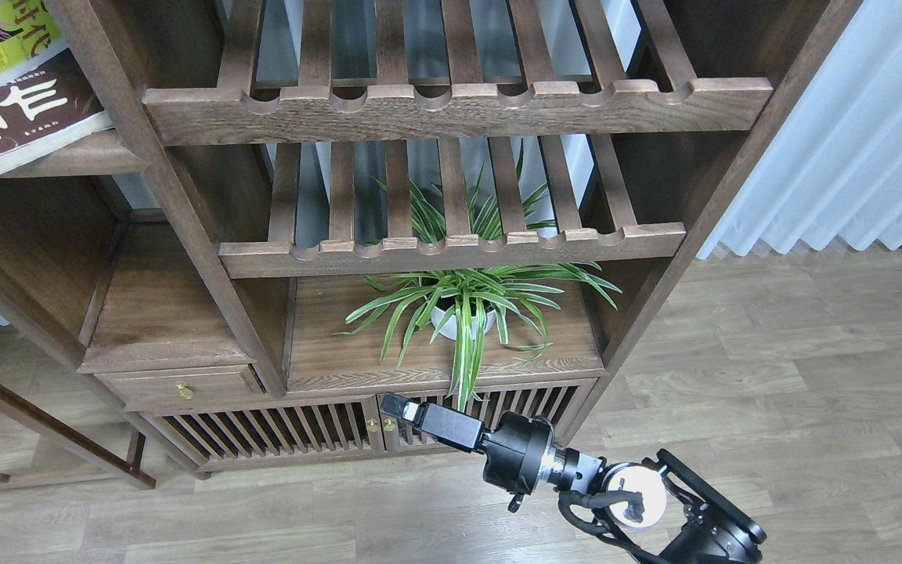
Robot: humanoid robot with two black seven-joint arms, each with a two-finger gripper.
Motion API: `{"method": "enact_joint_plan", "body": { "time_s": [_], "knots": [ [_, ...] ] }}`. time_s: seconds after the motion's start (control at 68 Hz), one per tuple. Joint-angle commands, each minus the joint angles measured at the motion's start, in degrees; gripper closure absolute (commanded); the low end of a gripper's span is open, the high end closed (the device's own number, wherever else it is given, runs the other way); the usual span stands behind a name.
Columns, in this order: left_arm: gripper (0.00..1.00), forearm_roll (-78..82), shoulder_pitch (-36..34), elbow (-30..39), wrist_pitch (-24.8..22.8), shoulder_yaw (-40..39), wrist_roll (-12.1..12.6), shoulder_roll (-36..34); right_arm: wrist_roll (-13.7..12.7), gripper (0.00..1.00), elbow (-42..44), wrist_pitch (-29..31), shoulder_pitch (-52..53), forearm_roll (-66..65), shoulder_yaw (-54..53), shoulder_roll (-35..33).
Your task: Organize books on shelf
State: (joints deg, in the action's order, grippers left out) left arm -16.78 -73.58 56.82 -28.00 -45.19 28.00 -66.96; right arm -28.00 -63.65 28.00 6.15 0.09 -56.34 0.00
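showing two books (pixel 5 86), one plant (pixel 467 301)

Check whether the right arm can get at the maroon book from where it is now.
Probably not without a big move. The right gripper sits low by the cabinet doors, while the maroon book lies on the solid shelf far up-left, with a shelf post between them.

One head view only — looking forward and steeply down at a wooden cabinet (pixel 208 258) close ahead, floor (pixel 772 376) right.
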Motion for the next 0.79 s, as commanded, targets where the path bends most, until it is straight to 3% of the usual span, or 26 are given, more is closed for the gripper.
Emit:
{"method": "enact_joint_plan", "body": {
  "time_s": [0.0,0.265,0.603,0.632,0.662,0.676,0.691,0.779],
  "knots": [
    [0.01,0.17,0.02,2.07,0.0,3.7,0.0,-5.54,0.0,0.01,0.02,0.0,0.0,0.0,0.0,0.0],
    [0.01,0.7,0.1,5.32,0.0,16.88,0.0,-18.37,0.0,0.01,0.02,0.0,0.0,0.0,0.0,0.0],
    [0.01,0.17,0.1,5.5,0.0,35.08,0.0,-21.63,0.0,0.01,0.02,0.0,0.0,0.0,-0.35,0.0],
    [0.01,0.17,0.19,5.5,0.0,36.39,-1.28,-21.54,0.0,0.01,0.02,0.0,0.0,0.0,-0.44,0.0],
    [0.01,0.17,0.1,5.58,0.0,38.86,-4.09,-21.54,0.0,0.01,0.02,0.0,0.0,0.0,-0.44,0.0],
    [0.01,0.17,0.19,5.59,0.0,42.6,-7.58,-21.28,0.0,0.01,0.02,0.0,0.0,0.0,-0.44,0.0],
    [0.01,0.17,0.19,5.67,0.0,44.64,-9.27,-21.1,0.0,0.01,0.02,0.0,0.0,0.0,-0.53,0.0],
    [0.01,0.17,0.19,6.02,0.0,51.34,-14.64,-20.58,0.0,0.01,0.02,0.0,-0.09,0.0,-0.62,0.0]
  ]
}}
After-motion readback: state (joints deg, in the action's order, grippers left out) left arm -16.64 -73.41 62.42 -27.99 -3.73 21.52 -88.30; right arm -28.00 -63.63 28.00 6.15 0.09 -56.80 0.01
